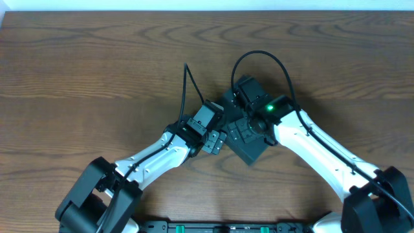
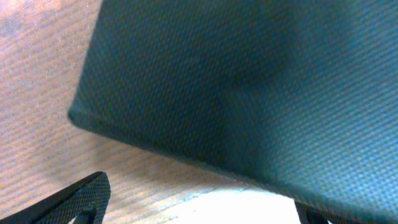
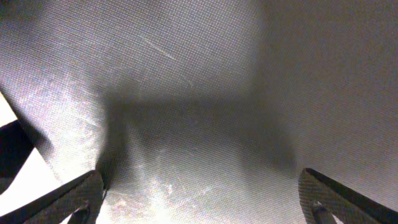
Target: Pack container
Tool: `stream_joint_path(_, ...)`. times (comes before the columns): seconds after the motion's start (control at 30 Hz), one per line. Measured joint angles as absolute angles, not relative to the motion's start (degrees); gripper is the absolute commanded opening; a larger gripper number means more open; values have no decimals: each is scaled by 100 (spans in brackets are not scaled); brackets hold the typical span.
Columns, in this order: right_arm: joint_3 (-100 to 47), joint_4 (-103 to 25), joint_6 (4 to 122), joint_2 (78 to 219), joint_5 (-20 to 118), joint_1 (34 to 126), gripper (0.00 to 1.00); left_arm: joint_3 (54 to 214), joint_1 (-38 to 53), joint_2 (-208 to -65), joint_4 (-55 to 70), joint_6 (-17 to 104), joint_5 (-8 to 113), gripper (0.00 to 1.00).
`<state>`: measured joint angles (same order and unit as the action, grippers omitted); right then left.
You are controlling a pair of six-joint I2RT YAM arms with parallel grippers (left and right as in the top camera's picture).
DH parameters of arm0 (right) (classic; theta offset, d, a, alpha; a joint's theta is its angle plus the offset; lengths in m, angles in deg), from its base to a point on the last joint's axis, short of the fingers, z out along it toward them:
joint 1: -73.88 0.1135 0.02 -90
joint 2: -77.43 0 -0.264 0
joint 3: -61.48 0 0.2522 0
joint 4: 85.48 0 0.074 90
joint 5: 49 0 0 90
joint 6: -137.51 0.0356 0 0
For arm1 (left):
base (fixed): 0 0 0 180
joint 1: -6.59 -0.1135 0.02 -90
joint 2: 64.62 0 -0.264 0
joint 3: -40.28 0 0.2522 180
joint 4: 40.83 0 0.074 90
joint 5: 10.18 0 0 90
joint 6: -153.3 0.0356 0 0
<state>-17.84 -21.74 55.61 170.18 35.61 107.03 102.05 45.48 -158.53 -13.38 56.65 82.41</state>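
The container (image 1: 253, 150), a dark teal-black box, lies on the wooden table at the centre, mostly covered by both arms. My left gripper (image 1: 217, 139) is at its left edge. In the left wrist view the box's textured face (image 2: 249, 93) fills most of the frame and the left gripper (image 2: 199, 214) is open and empty, just short of the box's near edge. My right gripper (image 1: 240, 97) hovers over the box's far part. In the right wrist view the box surface (image 3: 205, 93) fills the frame close up, and the right gripper (image 3: 208, 202) is open and empty above it.
The brown wooden table (image 1: 97, 77) extends on all sides of the box. Black cables (image 1: 259, 58) loop up from the wrists behind the box. No snack packets or other loose objects show.
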Motion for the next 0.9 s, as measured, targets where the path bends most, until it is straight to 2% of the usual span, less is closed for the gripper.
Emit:
stream_joint_path(0.47, -1768, -2327, 5561, 17014, 3493, 10703, 99, 10200, 4548, -15731, -1198, 5717, 8241, 95)
stream_joint_path(0.73, -1618, -2310, 5585, 16677, 3298, 10707, 99, 10200, 4550, -14240, -833, 5787, 8316, 95)
stream_joint_path(0.9, -1604, -1908, 5790, 15792, 3211, 10710, 99, 10200, 4483, -13635, -765, 5824, 8646, 95)
